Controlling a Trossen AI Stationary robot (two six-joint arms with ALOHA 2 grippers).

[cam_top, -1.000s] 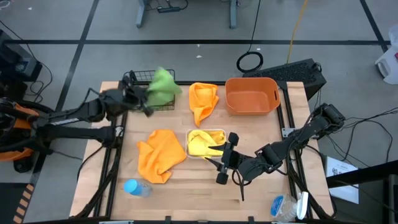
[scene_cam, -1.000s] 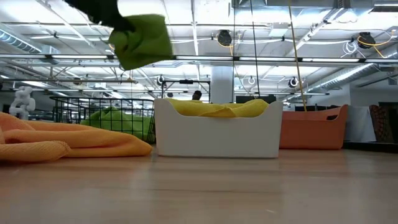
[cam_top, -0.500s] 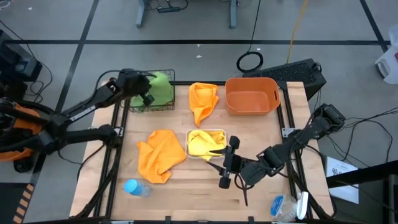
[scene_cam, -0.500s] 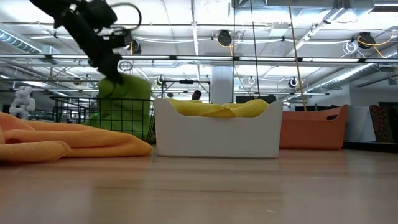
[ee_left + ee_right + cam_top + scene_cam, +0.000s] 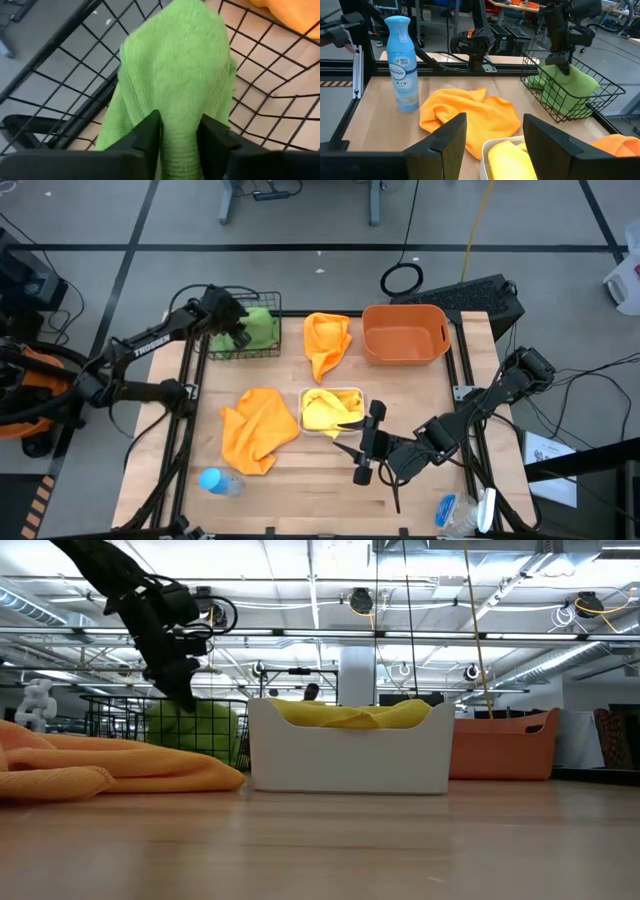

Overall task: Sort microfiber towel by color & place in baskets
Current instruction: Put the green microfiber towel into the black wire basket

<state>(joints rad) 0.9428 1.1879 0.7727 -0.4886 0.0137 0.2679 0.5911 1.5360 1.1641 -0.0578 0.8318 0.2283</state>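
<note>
A green towel [image 5: 175, 80] is being let go inside the black wire basket [image 5: 262, 352] at the table's far left corner, between the fingers [image 5: 147, 137] of the left gripper [image 5: 236, 332], which are opening around the cloth. A yellow towel [image 5: 325, 410] is lying in the white tray [image 5: 350, 765] at the table's middle. One orange towel [image 5: 326, 342] is lying between the wire basket and the orange tub [image 5: 404, 333]; another orange towel [image 5: 260, 428] is spread just beside the tray. The right gripper [image 5: 366, 443] is being kept raised near the tray, its fingers [image 5: 447, 140] apart and empty. A blue bottle [image 5: 218, 481] is standing near the front edge.
</note>
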